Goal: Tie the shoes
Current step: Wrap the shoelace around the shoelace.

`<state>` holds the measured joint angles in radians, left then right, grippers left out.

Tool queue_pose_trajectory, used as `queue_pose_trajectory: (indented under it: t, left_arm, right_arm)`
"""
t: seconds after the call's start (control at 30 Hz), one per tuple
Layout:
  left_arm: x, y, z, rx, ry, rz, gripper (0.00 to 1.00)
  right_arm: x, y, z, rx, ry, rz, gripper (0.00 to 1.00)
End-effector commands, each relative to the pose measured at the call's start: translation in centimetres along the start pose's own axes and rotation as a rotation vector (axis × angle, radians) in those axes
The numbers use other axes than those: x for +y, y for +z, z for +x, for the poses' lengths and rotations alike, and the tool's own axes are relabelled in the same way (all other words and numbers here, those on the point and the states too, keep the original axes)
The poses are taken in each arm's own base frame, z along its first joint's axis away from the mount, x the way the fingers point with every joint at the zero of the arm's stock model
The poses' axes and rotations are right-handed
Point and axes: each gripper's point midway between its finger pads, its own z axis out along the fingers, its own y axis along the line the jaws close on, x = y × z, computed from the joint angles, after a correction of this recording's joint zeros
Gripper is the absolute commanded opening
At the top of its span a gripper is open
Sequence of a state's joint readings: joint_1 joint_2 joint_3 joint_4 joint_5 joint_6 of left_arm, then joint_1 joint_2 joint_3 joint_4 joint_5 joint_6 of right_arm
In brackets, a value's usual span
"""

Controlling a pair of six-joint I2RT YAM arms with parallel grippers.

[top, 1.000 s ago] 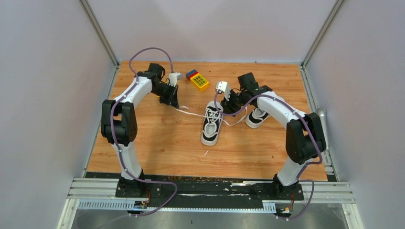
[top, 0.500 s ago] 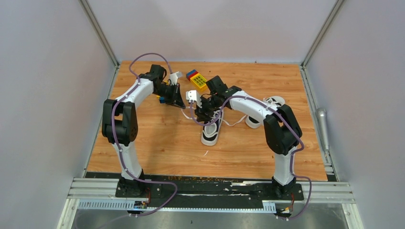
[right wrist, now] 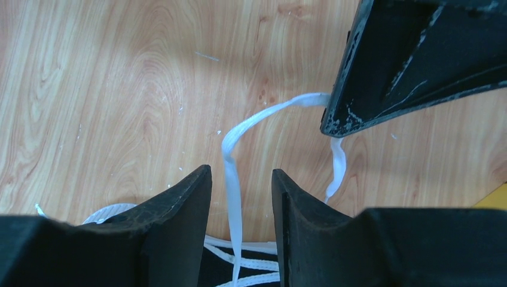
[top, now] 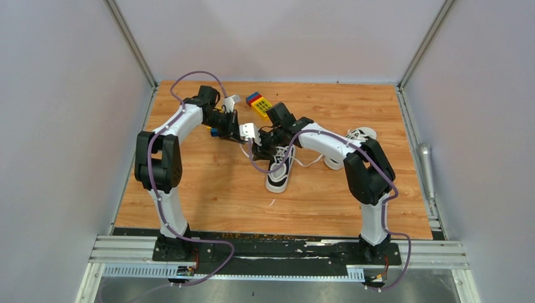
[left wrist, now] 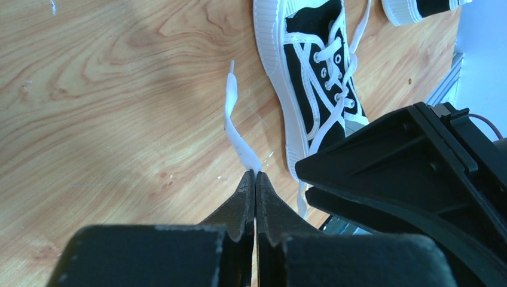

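shoe lace (right wrist: 263, 113) inside right hand's (right wrist: 241, 173) gap

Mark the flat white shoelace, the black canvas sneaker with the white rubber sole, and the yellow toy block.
flat white shoelace (left wrist: 231, 98): left wrist view, middle of the loose strip.
black canvas sneaker (left wrist: 308, 78): left wrist view, black side panel.
yellow toy block (top: 262, 105): top external view, top face.

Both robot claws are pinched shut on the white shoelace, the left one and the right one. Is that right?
Not quite. The left gripper is shut on the white lace, but the right gripper is open. The right wrist view shows its fingers standing apart, with the lace running loose through the gap.
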<state>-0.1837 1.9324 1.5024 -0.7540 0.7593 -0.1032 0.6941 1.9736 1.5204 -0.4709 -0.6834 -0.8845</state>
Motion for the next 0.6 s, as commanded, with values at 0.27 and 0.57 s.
queue_pose_trajectory:
  t: [0.27, 0.57]
  left_arm:
    - [-1.3, -1.0, -0.7, -0.034, 0.043, 0.02, 0.0]
    - [-1.2, -1.1, -0.7, -0.037, 0.056, 0.003, 0.0]
  right_arm:
    - [0.8, 1.2, -1.7, -0.07, -0.03, -0.028, 0.39]
    - [1.2, 1.4, -1.1, -0.054, -0.021, -0.037, 0.23]
